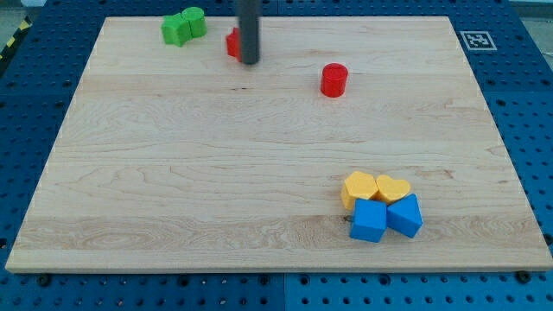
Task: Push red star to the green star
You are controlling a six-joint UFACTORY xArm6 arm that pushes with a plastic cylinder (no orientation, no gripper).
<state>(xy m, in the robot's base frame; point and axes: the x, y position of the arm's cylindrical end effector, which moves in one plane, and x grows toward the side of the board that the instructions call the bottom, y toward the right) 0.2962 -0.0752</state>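
The red star [232, 43] lies near the view's top, mostly hidden behind my rod, so only its left part shows. My tip [250, 61] stands at the star's right side, touching or nearly touching it. The green star [176, 29] lies at the view's top left, a short way left of the red star. A second green block [195, 21], rounded, touches the green star on its right.
A red cylinder [333, 79] stands right of my tip. At the view's lower right sits a cluster: a yellow hexagon-like block [359, 187], a yellow heart [393, 188], and two blue blocks [369, 221] [405, 215]. The wooden board [173, 173] lies on a blue pegboard.
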